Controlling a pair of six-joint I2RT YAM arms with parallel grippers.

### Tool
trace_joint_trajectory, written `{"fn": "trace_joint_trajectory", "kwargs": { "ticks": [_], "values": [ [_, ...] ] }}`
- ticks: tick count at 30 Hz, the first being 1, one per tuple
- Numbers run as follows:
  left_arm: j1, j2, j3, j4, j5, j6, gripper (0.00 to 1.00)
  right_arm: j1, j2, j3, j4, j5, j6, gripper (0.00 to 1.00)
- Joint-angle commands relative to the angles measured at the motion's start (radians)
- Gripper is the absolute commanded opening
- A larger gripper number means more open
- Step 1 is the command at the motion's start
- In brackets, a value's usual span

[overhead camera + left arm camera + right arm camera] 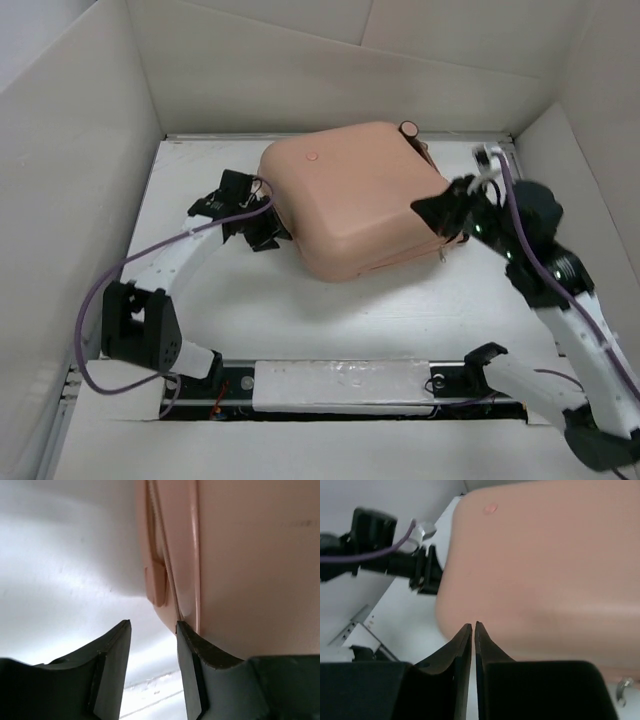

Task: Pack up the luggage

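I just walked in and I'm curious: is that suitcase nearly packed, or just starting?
Looks late on. Done: the pink suitcase lies closed, shells together. In hand: the open left gripper sits at its side seam; the shut right gripper is at the opposite edge. Left: perhaps fastening; I can't tell if it's zipped.
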Motion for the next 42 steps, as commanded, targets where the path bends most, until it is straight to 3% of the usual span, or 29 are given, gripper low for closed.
{"fn": "trace_joint_trajectory", "kwargs": {
  "ticks": [1,3,6,7,10,12,15,19,23,28,29,31,34,42],
  "values": [
    [-0.018,0.018,0.167,0.244,0.072,-0.011,0.38,0.037,-0.148,-0.238,-0.043,0.146,0.077,0.14],
    [-0.009,-0.069,0.111,0.204,-0.058,0.012,0.37,0.037,-0.212,-0.316,-0.135,0.267,0.181,0.20],
    [0.075,-0.162,0.013,0.190,-0.138,0.055,0.35,0.007,-0.275,-0.359,-0.205,0.355,0.293,0.20],
    [0.138,-0.179,-0.018,0.190,-0.119,0.067,0.33,-0.004,-0.275,-0.371,-0.229,0.401,0.312,0.20],
    [0.155,-0.158,-0.099,0.251,-0.036,0.076,0.32,-0.062,-0.229,-0.387,-0.258,0.426,0.336,0.20],
    [0.155,-0.084,-0.127,0.317,0.035,0.064,0.32,-0.104,-0.156,-0.408,-0.194,0.426,0.336,0.13],
    [0.146,0.008,-0.136,0.451,0.121,0.029,0.33,-0.177,-0.071,-0.381,-0.094,0.372,0.289,0.11],
    [0.109,0.089,-0.075,0.552,0.193,0.016,0.33,-0.231,-0.037,-0.347,-0.091,0.393,0.267,0.27],
    [0.109,0.198,0.009,0.549,0.248,0.016,0.33,-0.321,-0.037,-0.368,-0.117,0.391,0.255,0.33],
    [0.109,0.300,0.043,0.627,0.303,0.018,0.43,-0.441,-0.019,-0.401,-0.049,0.313,0.228,0.36],
    [0.109,0.312,0.043,0.650,0.319,0.018,0.51,-0.455,0.000,-0.401,-0.025,0.299,0.214,0.39],
    [0.100,0.343,0.043,0.696,0.368,0.004,0.56,-0.493,0.040,-0.389,0.001,0.276,0.205,0.42],
    [0.077,0.402,0.057,0.706,0.368,0.013,0.56,-0.527,0.101,-0.388,0.133,0.120,0.159,0.52],
    [0.057,0.482,0.000,0.885,0.368,-0.066,0.52,-0.536,0.293,-0.329,0.092,0.068,0.137,0.52]
  ]
}}
